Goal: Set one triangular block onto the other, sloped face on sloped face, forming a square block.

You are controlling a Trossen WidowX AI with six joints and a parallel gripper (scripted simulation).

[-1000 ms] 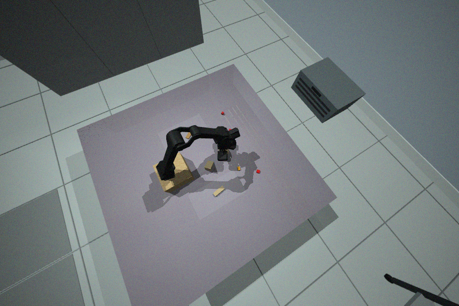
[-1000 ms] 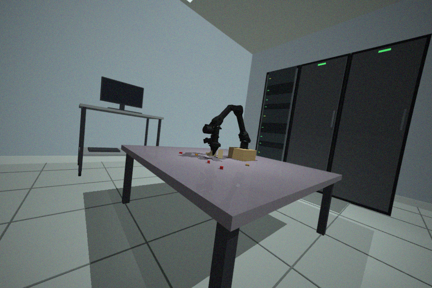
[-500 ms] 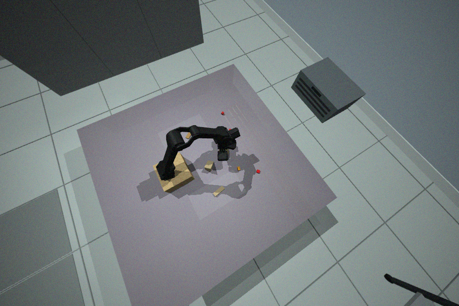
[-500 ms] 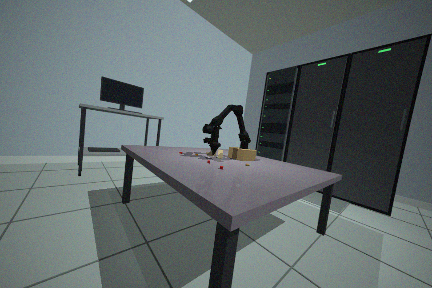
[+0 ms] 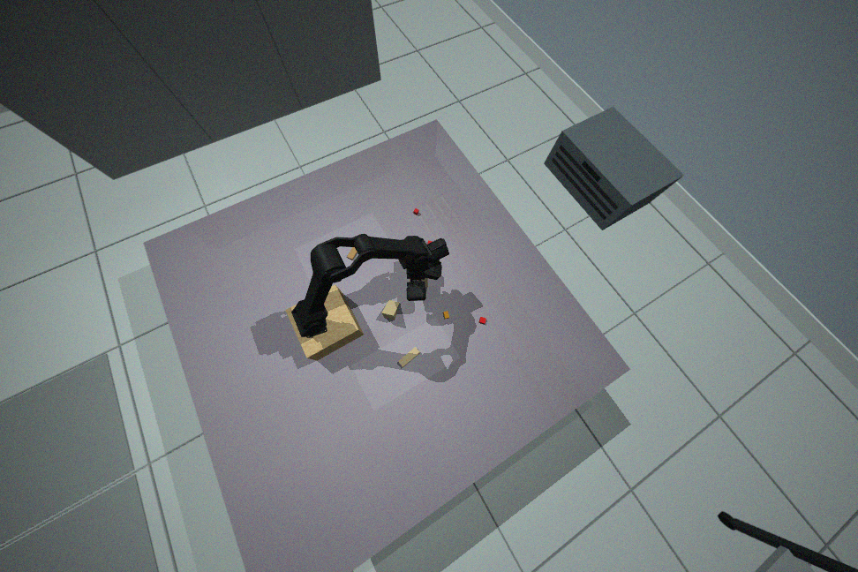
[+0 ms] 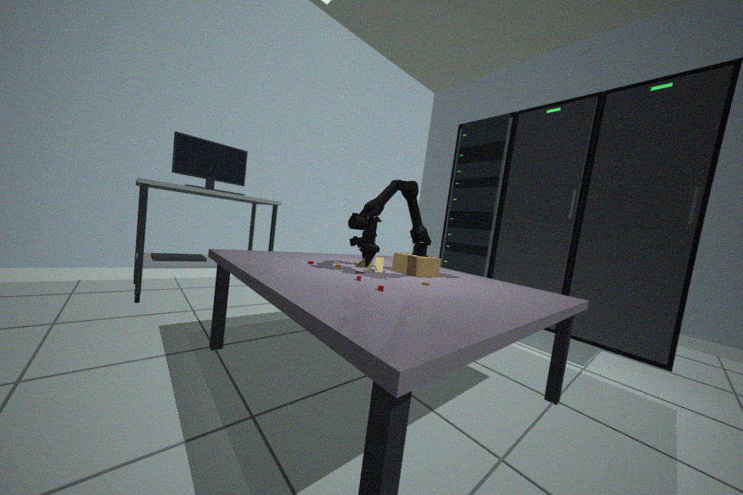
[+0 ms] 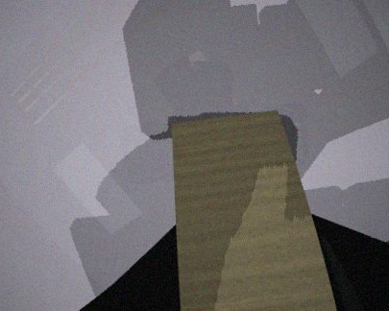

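Mauve counter (image 5: pixel 295 432) (image 6: pixel 396 326) below; jaws (image 5: pixel 417 291) (image 6: pixel 368 262) clenched on wooden block (image 7: pixel 236 202) (image 6: pixel 361 264); lift straight, level, before any sideways travel.

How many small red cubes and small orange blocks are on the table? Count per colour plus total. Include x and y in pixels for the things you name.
Small red cubes (image 5: pixel 416 211) (image 5: pixel 429 243) (image 5: pixel 482 319) (image 6: pixel 381 288) (image 6: pixel 358 278) (image 6: pixel 310 262): 3
Small orange blocks (image 5: pixel 352 253) (image 5: pixel 446 314) (image 6: pixel 425 283) (image 6: pixel 337 266): 2
Total: 5
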